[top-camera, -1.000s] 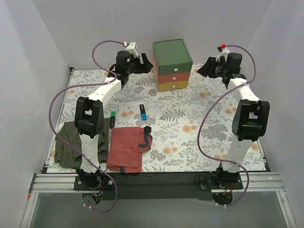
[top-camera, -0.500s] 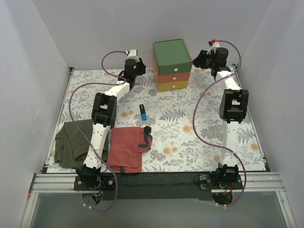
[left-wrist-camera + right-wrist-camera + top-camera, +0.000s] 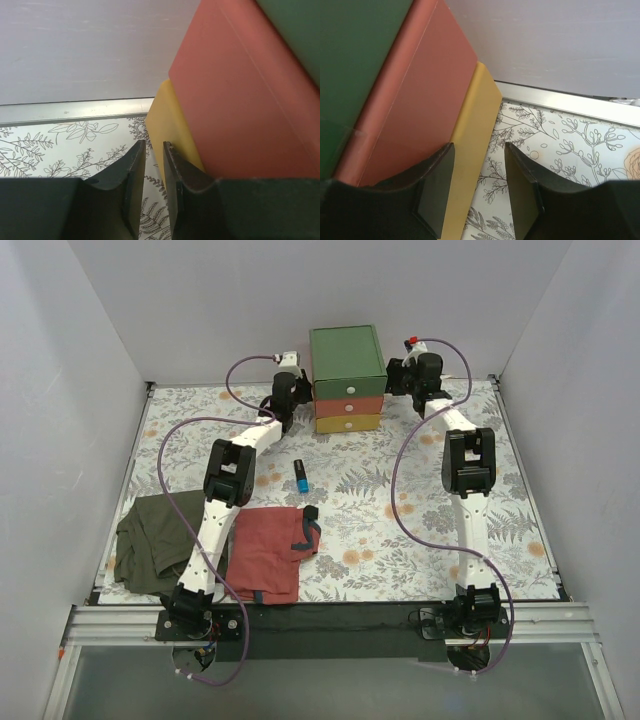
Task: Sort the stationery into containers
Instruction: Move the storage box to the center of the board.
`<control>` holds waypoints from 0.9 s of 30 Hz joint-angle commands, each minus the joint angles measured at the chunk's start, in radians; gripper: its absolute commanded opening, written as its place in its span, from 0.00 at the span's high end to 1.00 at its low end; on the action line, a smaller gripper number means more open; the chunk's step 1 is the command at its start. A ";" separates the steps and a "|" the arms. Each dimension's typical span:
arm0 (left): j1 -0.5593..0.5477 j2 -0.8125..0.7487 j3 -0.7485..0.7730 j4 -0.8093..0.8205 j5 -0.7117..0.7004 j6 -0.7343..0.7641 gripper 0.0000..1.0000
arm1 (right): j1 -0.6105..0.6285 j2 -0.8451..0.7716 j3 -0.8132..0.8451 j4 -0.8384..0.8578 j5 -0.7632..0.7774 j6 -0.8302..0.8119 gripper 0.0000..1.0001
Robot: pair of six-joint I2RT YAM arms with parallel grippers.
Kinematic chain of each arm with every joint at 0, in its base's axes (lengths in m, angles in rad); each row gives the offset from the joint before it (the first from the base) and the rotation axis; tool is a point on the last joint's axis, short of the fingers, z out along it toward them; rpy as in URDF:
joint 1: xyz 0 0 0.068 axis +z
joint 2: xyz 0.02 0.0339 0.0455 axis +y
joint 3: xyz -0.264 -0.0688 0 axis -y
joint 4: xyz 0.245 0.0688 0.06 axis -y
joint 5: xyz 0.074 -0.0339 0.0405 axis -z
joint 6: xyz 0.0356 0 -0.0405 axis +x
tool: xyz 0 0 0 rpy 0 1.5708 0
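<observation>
The green chest (image 3: pixel 347 350) stands at the back of the table with its red-orange drawer (image 3: pixel 347 405) and yellow drawer (image 3: pixel 347 424) pushed in. My left gripper (image 3: pixel 301 400) is at the chest's left side, its jaws only a thin slit apart and empty (image 3: pixel 154 147), with the right finger against the yellow side (image 3: pixel 172 130). My right gripper (image 3: pixel 397 377) is at the chest's right side, open and empty (image 3: pixel 479 147), its left finger beside the yellow side (image 3: pixel 475 120). A blue marker (image 3: pixel 299 477) lies mid-table. A dark marker (image 3: pixel 310 513) rests by the red cloth.
A red folded cloth (image 3: pixel 265 560) and an olive folded cloth (image 3: pixel 150 540) lie at the front left. The left arm stretches over the table's left half. White walls enclose the table on three sides, close behind the chest.
Both arms have swung inward to the chest's sides. The left jaws have closed from wide to a thin slit. The chest has shifted a little to the left.
</observation>
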 commanded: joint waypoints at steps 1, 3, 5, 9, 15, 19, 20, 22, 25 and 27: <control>-0.080 -0.092 -0.023 0.062 0.143 -0.056 0.81 | 0.059 -0.085 -0.067 0.021 -0.091 0.027 0.46; -0.086 -0.124 -0.094 0.073 0.208 -0.055 0.85 | 0.077 -0.119 -0.121 0.016 -0.106 0.028 0.47; -0.095 -0.183 -0.146 0.088 0.276 -0.050 0.96 | 0.099 -0.165 -0.159 0.015 -0.123 0.031 0.48; -0.117 -0.284 -0.307 0.083 0.358 -0.072 1.00 | 0.125 -0.257 -0.317 -0.001 -0.161 0.072 0.49; -0.153 -0.482 -0.520 0.063 0.401 -0.092 1.00 | 0.123 -0.427 -0.544 -0.024 -0.198 0.085 0.51; -0.198 -0.606 -0.695 0.071 0.416 -0.104 1.00 | 0.114 -0.521 -0.661 -0.044 -0.204 0.071 0.51; -0.204 -0.626 -0.750 0.071 0.418 -0.110 1.00 | 0.114 -0.558 -0.708 -0.057 -0.203 0.062 0.51; -0.224 -0.675 -0.795 0.070 0.425 -0.138 1.00 | 0.113 -0.614 -0.756 -0.064 -0.200 0.054 0.50; -0.250 -0.740 -0.864 0.057 0.412 -0.172 1.00 | 0.113 -0.686 -0.836 -0.077 -0.194 0.045 0.51; -0.256 -0.785 -0.896 0.019 0.393 -0.188 1.00 | 0.109 -0.722 -0.888 -0.099 -0.183 0.027 0.50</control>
